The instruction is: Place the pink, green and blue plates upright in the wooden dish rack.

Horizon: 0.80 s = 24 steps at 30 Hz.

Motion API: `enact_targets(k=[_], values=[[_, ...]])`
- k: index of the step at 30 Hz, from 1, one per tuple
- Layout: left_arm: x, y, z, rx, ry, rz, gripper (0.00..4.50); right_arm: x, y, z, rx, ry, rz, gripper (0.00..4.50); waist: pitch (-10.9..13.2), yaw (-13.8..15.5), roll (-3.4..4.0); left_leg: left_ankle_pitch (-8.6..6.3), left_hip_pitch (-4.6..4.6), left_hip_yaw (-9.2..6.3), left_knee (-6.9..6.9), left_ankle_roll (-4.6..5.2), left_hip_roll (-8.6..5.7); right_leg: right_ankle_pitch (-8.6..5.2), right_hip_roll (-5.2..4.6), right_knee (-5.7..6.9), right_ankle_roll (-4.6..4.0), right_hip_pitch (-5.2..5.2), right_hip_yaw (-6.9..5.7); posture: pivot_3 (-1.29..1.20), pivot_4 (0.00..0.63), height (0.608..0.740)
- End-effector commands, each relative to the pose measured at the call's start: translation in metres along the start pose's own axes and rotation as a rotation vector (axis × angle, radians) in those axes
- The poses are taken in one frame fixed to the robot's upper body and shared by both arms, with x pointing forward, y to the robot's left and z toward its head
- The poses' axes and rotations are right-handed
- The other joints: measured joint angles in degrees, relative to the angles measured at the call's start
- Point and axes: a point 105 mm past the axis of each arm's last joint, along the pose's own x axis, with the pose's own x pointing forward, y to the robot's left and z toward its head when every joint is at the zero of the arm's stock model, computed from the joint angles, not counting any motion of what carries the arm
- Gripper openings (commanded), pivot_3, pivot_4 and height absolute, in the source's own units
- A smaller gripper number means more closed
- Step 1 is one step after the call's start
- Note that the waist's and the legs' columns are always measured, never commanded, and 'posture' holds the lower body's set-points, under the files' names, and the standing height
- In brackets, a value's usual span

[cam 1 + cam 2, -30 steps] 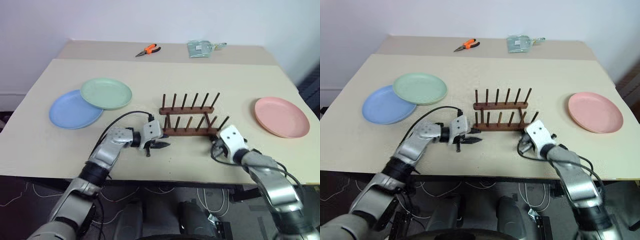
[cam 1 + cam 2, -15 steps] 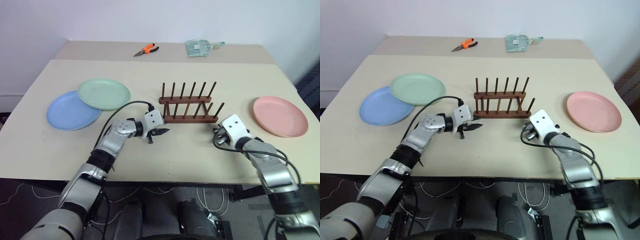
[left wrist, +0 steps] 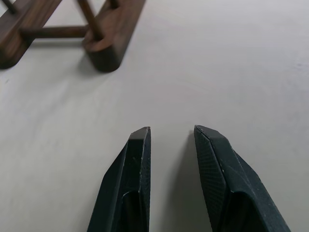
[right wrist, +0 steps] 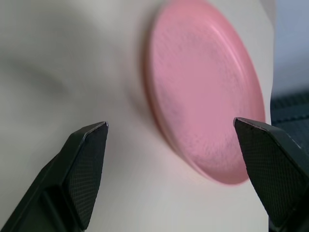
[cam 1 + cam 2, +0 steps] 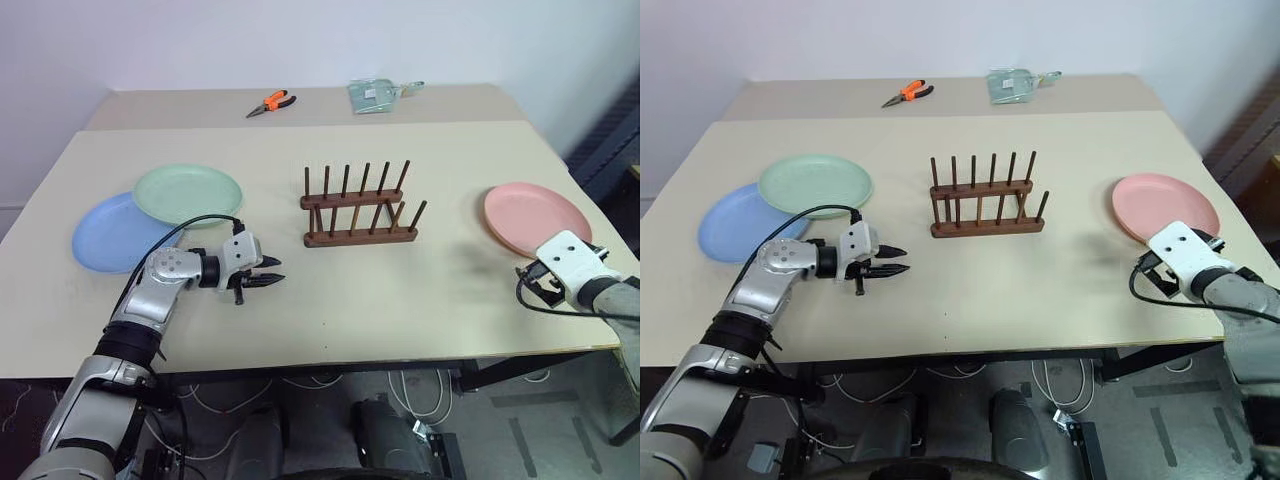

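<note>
Gaping right hand (image 4: 171,145) (seemingly empty) faces pink plate (image 4: 205,92).

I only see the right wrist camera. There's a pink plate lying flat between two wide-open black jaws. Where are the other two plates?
Observer: The green plate and the blue plate lie flat on the robot's left side of the table. The green one overlaps the blue one's edge.
Operator: Is anything in the rack yet?
Observer: No. The wooden dish rack stands in the middle of the table with no plate in it.
Operator: What's the other arm doing?
Observer: The left gripper hangs low over bare table, closer to the robot than the rack, jaws a little apart, holding nothing.
</note>
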Motion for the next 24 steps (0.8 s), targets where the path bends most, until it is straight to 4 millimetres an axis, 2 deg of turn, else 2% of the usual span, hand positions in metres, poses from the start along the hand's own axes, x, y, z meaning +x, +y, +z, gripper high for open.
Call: enact_targets(k=[1,2,5,11,12,15,17,19,20,22,24], values=[[-0.005,0.004,0.008,-0.082,-0.049,0.007,1.39,0.017,-0.011,0.003,-0.015,-0.025,-0.041,4.23,0.03,0.17,0.02,0.0,-0.04,0.0,-0.01,0.0,0.0,0.0,0.0,0.02,0.0,-0.04,0.0,0.0,0.15,0.732],[-0.004,0.002,0.017,-0.085,-0.082,-0.008,1.39,0.022,-0.011,0.002,-0.013,-0.025,-0.04,4.23,0.05,0.23,0.0,0.0,-0.13,-0.01,-0.01,0.01,0.0,0.0,0.01,0.02,0.01,-0.12,0.0,0.0,0.15,0.732],[0.0,-0.005,0.035,-0.074,-0.131,-0.049,1.39,0.034,-0.011,0.002,-0.004,-0.035,-0.029,3.39,0.19,0.54,0.0,0.01,-0.38,0.0,0.02,0.01,-0.03,0.0,0.01,-0.02,0.08,-0.27,0.0,0.0,0.15,0.732],[0.005,-0.021,0.052,-0.058,-0.165,-0.101,1.39,0.042,-0.007,0.005,-0.019,-0.056,-0.002,0.31,0.2,1.02,0.01,0.0,-0.42,-0.02,0.03,0.03,-0.08,-0.02,-0.01,-0.03,0.13,-0.25,0.0,0.0,0.15,0.732],[0.005,-0.022,0.054,-0.055,-0.168,-0.105,1.39,0.041,-0.007,0.008,-0.022,-0.068,-0.007,0.03,0.21,0.96,0.02,0.0,-0.41,-0.02,0.03,0.03,-0.08,-0.02,-0.01,-0.03,0.13,-0.24,0.0,0.0,0.15,0.732],[0.006,-0.025,0.058,-0.042,-0.183,-0.101,1.39,0.032,-0.018,0.02,-0.078,-0.121,-0.076,0.03,0.21,0.93,0.02,0.0,-0.4,-0.04,0.05,0.03,-0.08,-0.02,0.0,-0.02,0.12,-0.24,-0.01,0.0,0.15,0.732],[0.005,-0.025,0.063,-0.035,-0.203,-0.09,1.39,0.016,-0.028,0.047,-0.126,-0.221,-0.12,0.03,0.25,0.97,0.09,0.0,-0.4,-0.03,0.04,0.03,-0.08,-0.03,0.0,-0.01,0.12,-0.24,0.0,0.0,0.15,0.732],[0.003,-0.023,0.066,-0.045,-0.216,-0.073,1.39,-0.003,-0.033,0.079,-0.089,-0.346,-0.134,0.03,0.3,0.91,0.16,0.0,-0.41,-0.03,0.04,0.03,-0.08,-0.03,-0.01,-0.01,0.13,-0.25,0.0,0.0,0.15,0.732],[0.002,-0.021,0.066,-0.05,-0.218,-0.065,1.39,-0.018,-0.034,0.105,-0.014,-0.454,-0.126,0.03,0.33,0.8,0.21,0.0,-0.41,-0.03,0.04,0.03,-0.08,-0.03,-0.01,0.0,0.13,-0.27,0.0,0.0,0.15,0.732],[0.001,-0.019,0.065,-0.053,-0.216,-0.056,1.39,-0.044,-0.035,0.142,0.131,-0.623,-0.09,0.03,0.34,0.4,0.22,0.0,-0.4,-0.04,0.04,0.03,-0.05,-0.02,0.01,0.05,0.14,-0.28,0.0,0.0,0.15,0.732],[0.001,-0.018,0.062,-0.054,-0.205,-0.049,1.39,-0.065,-0.035,0.167,0.282,-0.749,-0.034,0.03,0.35,0.25,0.2,0.0,-0.37,-0.09,0.04,0.03,0.0,-0.02,0.08,0.08,0.14,-0.26,-0.01,0.0,0.15,0.732]])
